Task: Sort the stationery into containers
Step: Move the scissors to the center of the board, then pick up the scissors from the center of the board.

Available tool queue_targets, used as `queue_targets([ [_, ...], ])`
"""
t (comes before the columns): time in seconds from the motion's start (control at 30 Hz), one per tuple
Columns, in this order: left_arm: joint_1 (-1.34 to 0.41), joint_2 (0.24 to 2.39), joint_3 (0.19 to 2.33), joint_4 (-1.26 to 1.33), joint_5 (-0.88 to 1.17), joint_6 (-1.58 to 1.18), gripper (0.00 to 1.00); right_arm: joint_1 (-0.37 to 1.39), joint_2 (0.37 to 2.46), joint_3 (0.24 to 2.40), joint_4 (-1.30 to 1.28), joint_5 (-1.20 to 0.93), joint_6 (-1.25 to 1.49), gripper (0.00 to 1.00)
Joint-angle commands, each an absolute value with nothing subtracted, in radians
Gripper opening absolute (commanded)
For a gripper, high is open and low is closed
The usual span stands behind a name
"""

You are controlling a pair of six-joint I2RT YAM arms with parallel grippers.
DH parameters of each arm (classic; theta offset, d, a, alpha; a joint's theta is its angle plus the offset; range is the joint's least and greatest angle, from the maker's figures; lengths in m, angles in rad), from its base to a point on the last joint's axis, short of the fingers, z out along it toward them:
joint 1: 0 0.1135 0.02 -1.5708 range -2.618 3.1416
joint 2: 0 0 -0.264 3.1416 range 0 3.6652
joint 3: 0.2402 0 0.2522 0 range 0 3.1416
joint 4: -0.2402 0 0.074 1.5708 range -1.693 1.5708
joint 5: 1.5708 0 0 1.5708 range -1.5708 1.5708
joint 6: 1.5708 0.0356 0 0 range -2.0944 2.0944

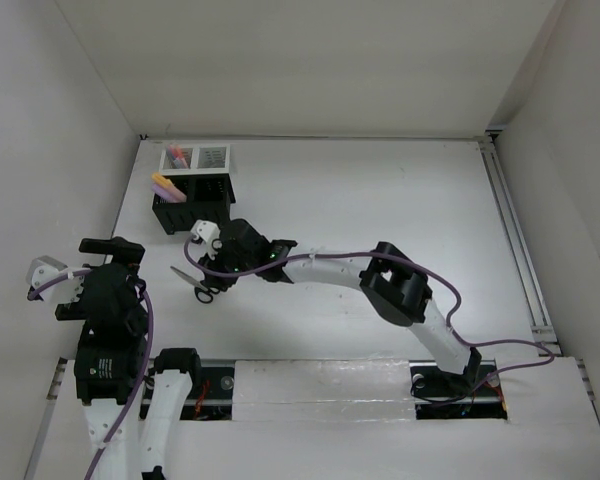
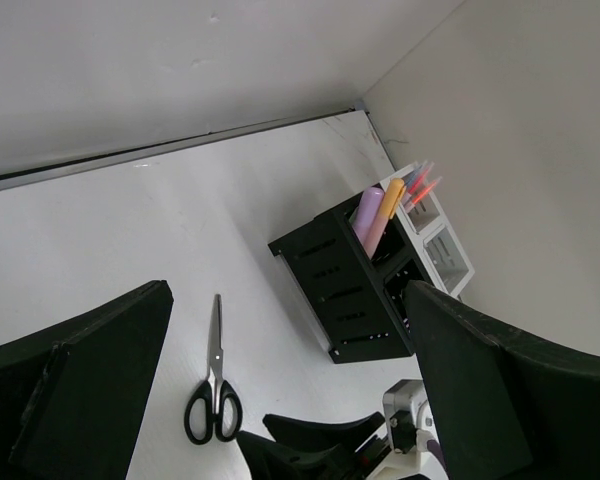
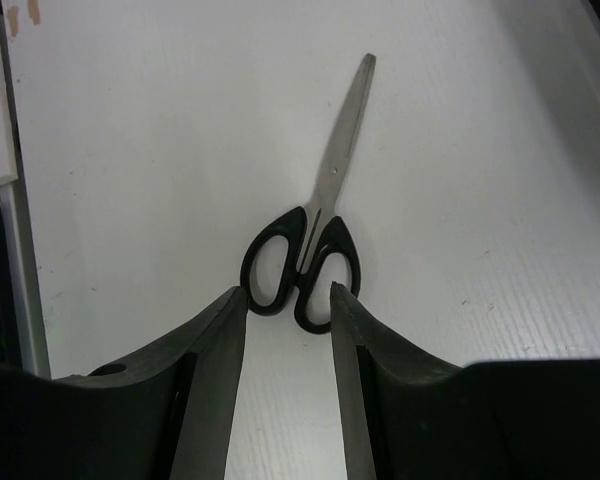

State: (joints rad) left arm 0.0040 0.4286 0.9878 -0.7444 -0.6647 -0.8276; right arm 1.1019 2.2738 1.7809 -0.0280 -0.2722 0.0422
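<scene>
**Item:** black-handled scissors (image 3: 326,190), blades closed, lying flat on the table (image 1: 380,200) toward its left edge, just in front of the black mesh organiser (image 1: 193,208).

**Right gripper** (image 3: 287,303): released and empty, poised over the handle loops, apparently lined up for a pinch.

**Left gripper** (image 2: 288,290): released and empty, held by the left edge, likely to keep clear.

**Stowed:** purple and yellow markers (image 2: 368,212) stand in the black mesh organiser.

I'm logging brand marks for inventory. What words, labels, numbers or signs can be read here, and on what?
No text can be read in any view.
scissors: the blade and black handles show no print.
black organiser and white organiser: no lettering visible.
left arm: faint pale marks on its black housing, too small to read.
</scene>
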Motion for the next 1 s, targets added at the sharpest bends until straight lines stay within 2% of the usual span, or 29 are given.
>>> queue_targets([
  [0.0, 0.006, 0.425, 0.98, -0.713, -0.669, -0.815, 1.0, 1.092, 2.261, 1.784, 0.018, -0.249, 0.046, 0.45],
  [0.5, 0.006, 0.425, 0.98, -0.704, -0.66, -0.815, 1.0, 1.083, 2.396, 1.894, -0.035, -0.199, 0.028, 0.43],
  [0.97, 0.006, 0.416, 0.98, -0.704, -0.66, -0.805, 1.0, 1.083, 2.425, 1.882, -0.064, -0.16, 0.018, 0.39],
])
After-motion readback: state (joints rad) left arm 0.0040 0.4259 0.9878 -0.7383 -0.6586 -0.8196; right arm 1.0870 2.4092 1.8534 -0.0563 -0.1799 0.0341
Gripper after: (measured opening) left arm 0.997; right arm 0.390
